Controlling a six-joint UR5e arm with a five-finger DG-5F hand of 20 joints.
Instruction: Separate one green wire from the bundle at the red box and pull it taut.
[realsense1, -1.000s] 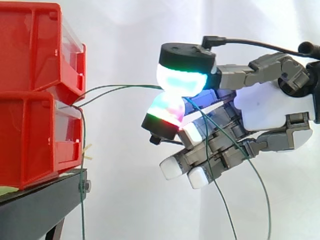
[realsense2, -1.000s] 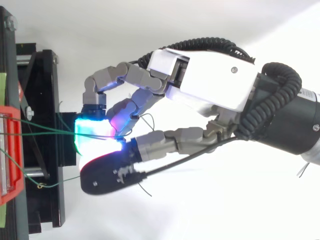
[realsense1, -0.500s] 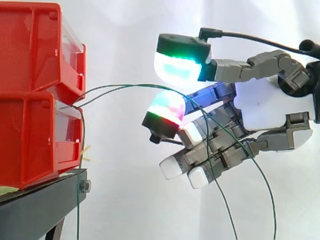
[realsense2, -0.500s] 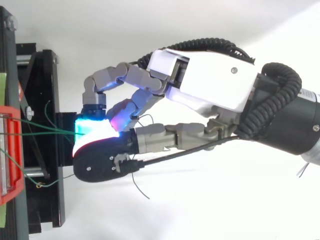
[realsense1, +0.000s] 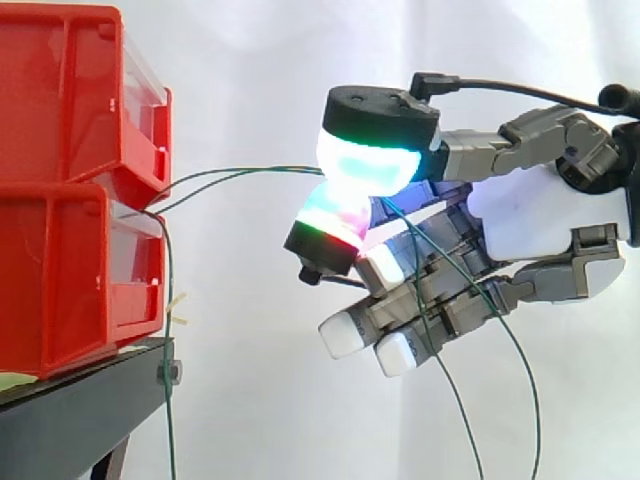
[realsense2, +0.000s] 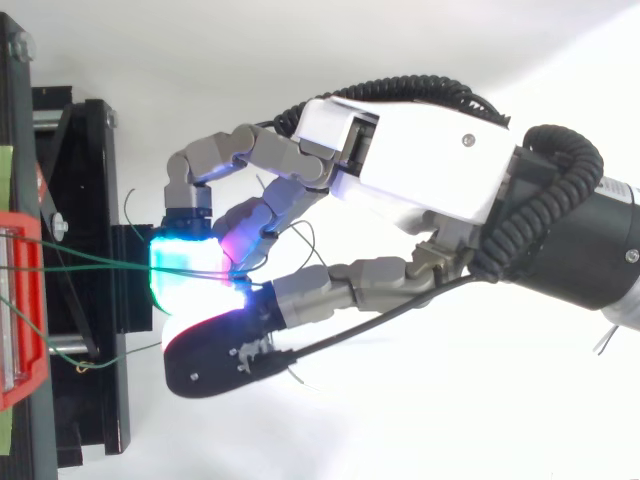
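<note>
Two stacked red bins (realsense1: 70, 190) stand on a black stand (realsense1: 70, 420) at the left. Thin green wires (realsense1: 240, 172) leave the gap between the bins and run right, nearly level, to my hand (realsense1: 520, 215). The glowing thumb pad (realsense1: 365, 160) presses down on a red-green finger pad (realsense1: 328, 222), and the wires are pinched between them. Two strands reach the pinch close together. From above, the hand (realsense2: 420, 165) reaches left and the wire (realsense2: 95, 263) spans from the bin's edge to the lit pads. The other fingers curl below, holding nothing.
Another green strand (realsense1: 167, 300) hangs down in front of the lower bin past the stand's edge. Loose wire lengths (realsense1: 530, 400) loop down behind and below the hand. A white curtain is the backdrop.
Half a second ago the thumb was lifted off the finger pad and the wire arched up loose. Now the thumb is back down on the wire.
</note>
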